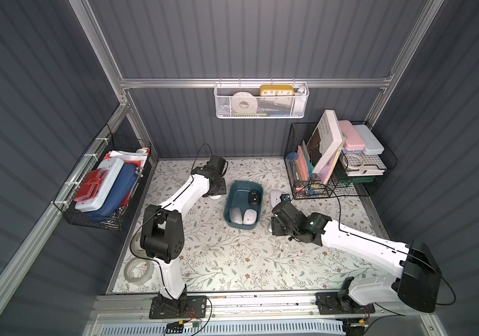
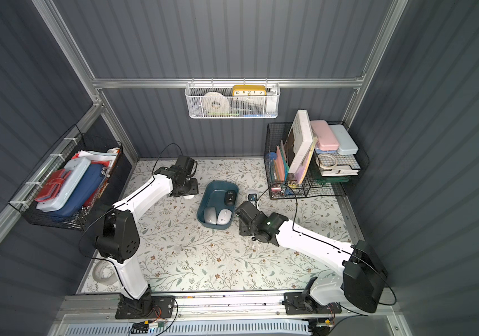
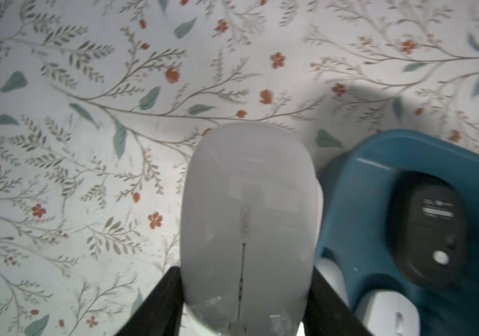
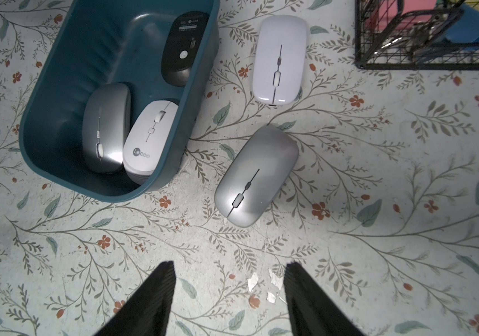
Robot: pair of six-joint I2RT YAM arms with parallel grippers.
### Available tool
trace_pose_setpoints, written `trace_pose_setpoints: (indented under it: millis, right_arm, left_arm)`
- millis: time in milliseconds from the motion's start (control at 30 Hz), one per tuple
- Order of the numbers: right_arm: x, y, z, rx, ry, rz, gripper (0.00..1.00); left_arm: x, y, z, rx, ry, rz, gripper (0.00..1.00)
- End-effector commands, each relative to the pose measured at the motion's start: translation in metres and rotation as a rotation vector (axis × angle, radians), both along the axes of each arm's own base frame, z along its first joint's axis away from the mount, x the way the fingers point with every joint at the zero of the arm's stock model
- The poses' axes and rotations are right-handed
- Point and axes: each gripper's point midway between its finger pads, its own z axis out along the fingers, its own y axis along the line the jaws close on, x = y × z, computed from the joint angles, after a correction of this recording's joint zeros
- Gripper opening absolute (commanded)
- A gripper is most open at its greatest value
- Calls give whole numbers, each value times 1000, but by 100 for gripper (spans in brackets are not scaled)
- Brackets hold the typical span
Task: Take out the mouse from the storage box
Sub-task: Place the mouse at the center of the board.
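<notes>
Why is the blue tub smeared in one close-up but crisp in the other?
Left wrist view: storage box and black mouse smeared, probably motion blur; the pale mouse in the left tool looks sharper. Right wrist view: all crisp, glare on the loose silver mouse.

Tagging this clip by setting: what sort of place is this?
Likely a mock office desk inside a robot test enclosure: wire basket of stationery, yellow clock, computer mice in a storage box.
</notes>
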Motion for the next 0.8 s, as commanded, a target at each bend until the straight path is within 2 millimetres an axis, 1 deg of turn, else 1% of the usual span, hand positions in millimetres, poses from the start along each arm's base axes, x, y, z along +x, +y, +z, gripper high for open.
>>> trace_pose_setpoints:
  millis: [0, 67, 200, 367, 433, 467, 500, 600, 667, 767]
  right_arm:
    - [3, 7, 9, 11, -19, 13, 65]
    - [3, 6, 10, 9, -22, 10, 65]
    - [2, 7, 10, 14, -17, 10, 65]
    - [1, 8, 10, 18, -14, 11, 65]
    - [1, 10, 9, 15, -12, 14, 65]
    - [1, 10, 8, 14, -10, 15, 65]
    - [2, 11, 8, 13, -10, 14, 65]
    - [2, 14, 7, 6, -6, 19, 65]
    - [2, 18, 7, 3, -5, 24, 65]
    - [2, 23, 8, -3, -7, 33, 65]
  left_arm:
    - [-3, 0, -11, -18, 29, 35, 52]
    - [-1, 1, -24, -23, 45, 42, 52]
    - [-2, 8, -51, -27, 78, 71, 52]
    - [-5, 17, -73, -31, 100, 94, 52]
    - [-2, 17, -76, -34, 93, 96, 52]
    - [-13, 21, -90, -26, 131, 97, 52]
    - [-14, 21, -94, -29, 139, 98, 52]
    - [-16, 21, -103, -25, 154, 100, 53]
    - [-16, 22, -105, -21, 154, 104, 54]
    - [-16, 23, -105, -18, 150, 106, 62]
